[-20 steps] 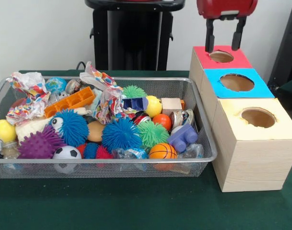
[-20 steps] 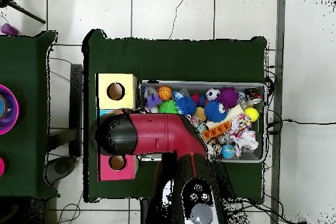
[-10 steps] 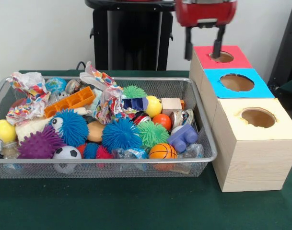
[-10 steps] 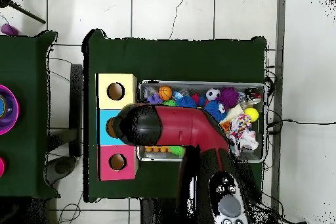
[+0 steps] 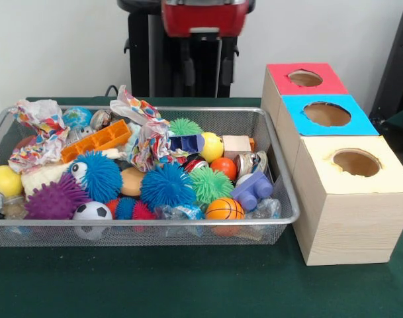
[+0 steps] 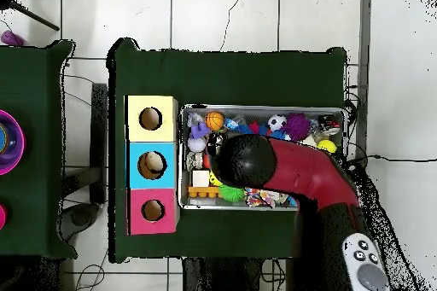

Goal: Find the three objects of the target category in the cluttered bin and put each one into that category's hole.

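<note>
The wire bin point(image 5: 55, 224) is heaped with toys: a basketball point(image 5: 224, 209), a soccer ball point(image 5: 92, 212), an orange ball point(image 5: 223, 167), a yellow ball point(image 5: 212, 147), blue point(image 5: 165, 185), green point(image 5: 210, 183) and purple point(image 5: 55, 199) spiky balls, a purple block point(image 5: 252, 190) and a wooden cube point(image 5: 236, 144). To its right stand the red box point(image 5: 333, 85), blue box point(image 5: 360, 122) and yellow box point(image 5: 340, 212), each with a round hole. My gripper point(image 5: 206, 73) hangs open and empty above the bin's back edge. From overhead the arm point(image 6: 243, 160) hides it.
An orange tray point(image 5: 96, 140) and crumpled patterned wrappers point(image 5: 39, 132) lie at the bin's back left. From overhead, a tan thing shows inside the blue box's hole point(image 6: 152, 165). Cables run along the floor beside the table.
The gripper has swung from over the red box's hole to above the bin's back edge, staying open and empty. The toys have not moved.
</note>
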